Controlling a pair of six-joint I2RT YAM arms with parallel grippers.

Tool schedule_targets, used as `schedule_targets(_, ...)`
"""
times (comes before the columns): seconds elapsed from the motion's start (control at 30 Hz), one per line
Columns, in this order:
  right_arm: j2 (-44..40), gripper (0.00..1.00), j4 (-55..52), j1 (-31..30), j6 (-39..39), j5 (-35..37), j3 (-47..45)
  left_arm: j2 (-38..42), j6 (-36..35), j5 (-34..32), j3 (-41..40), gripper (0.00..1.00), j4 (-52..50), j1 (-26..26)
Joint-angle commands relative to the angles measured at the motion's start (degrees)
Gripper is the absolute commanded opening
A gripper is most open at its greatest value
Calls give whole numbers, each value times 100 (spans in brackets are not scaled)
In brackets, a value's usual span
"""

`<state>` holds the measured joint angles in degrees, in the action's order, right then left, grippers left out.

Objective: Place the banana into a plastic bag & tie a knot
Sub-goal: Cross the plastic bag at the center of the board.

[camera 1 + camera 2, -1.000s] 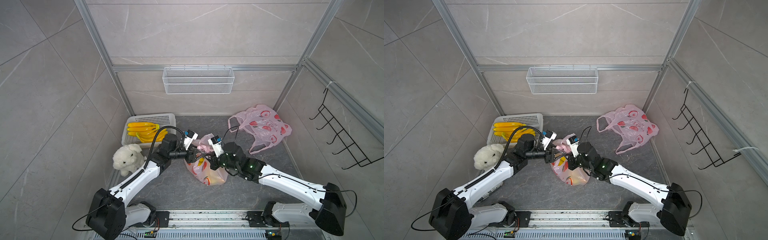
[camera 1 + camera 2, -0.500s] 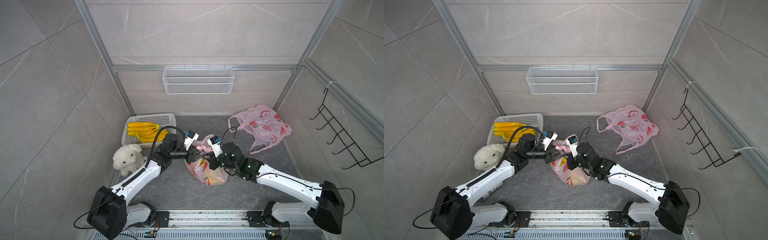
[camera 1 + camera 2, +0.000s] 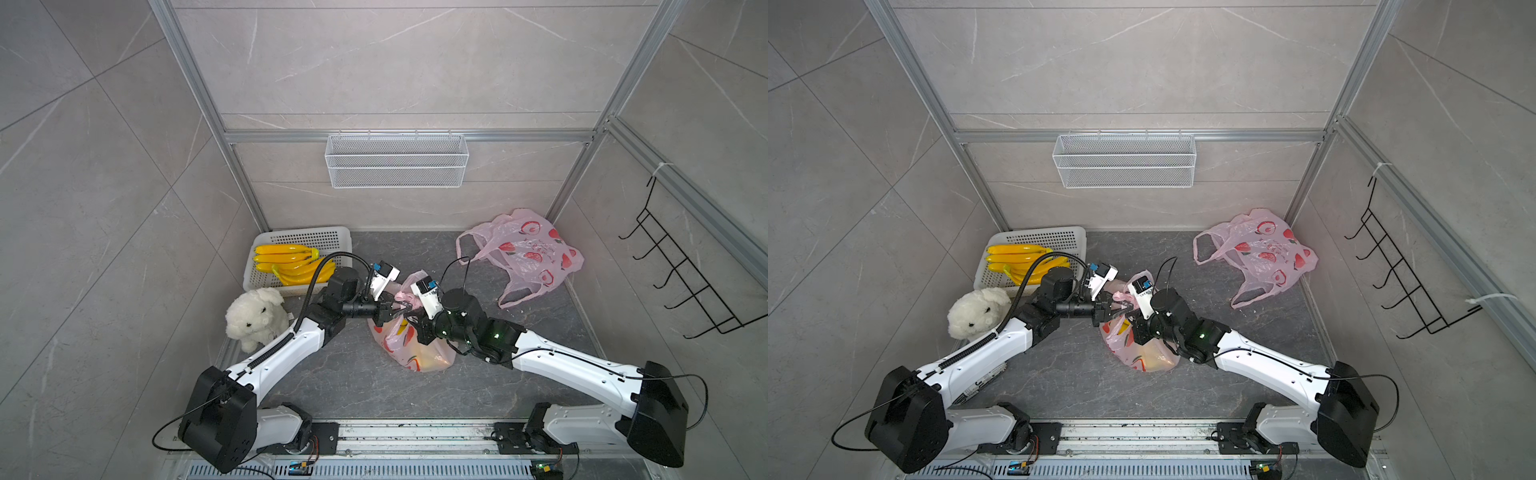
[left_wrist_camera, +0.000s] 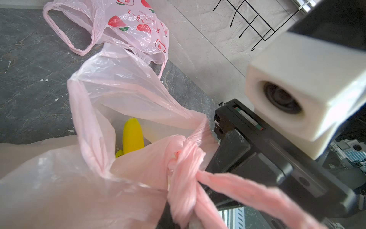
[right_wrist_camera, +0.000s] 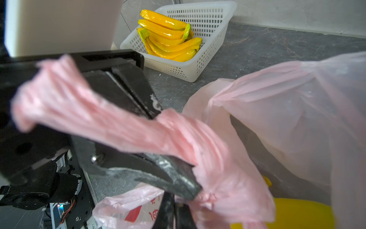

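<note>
Top views both show the filled pink bag (image 3: 415, 353) at mid-floor. Well to the bag's left sits a white plush dog (image 3: 255, 318). Left of the bag and further back stands a white basket (image 3: 332, 237) of spare bananas (image 3: 286, 259). The left gripper (image 3: 395, 311) comes at the bag's top from the left, jaws pressed together on a twisted handle strand (image 5: 118, 123). The right gripper (image 3: 415, 322) meets it from the right, also pinched tight on the bag's plastic. The banana (image 4: 132, 134) lies inside the bag, below the crossed handles. Well right of the bag, further back, lies a flattened second bag (image 3: 523, 253).
</note>
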<state>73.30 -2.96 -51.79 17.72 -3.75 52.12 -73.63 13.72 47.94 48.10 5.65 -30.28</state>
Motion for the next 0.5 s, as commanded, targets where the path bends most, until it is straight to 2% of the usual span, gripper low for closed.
schedule_targets(0.0, -260, 9, -218, -68, -187, 45, 26, 89, -20, -189, 170, 0, 83, -22)
schedule_targets(0.1, -538, 30, -534, -68, -258, 48, 66, 159, -92, -314, 114, 0, 87, -21)
schedule_targets(0.17, -804, 39, -849, -61, -310, 114, 150, 208, -156, -347, 57, 0, 99, -22)
schedule_targets(0.3, -1214, 47, -1638, -27, -493, 243, 558, 292, -233, -379, -43, 0, 197, -22)
schedule_targets(0.47, -1234, 54, -2512, 162, -915, 474, 1241, 374, -356, -298, -107, 0, 252, -38)
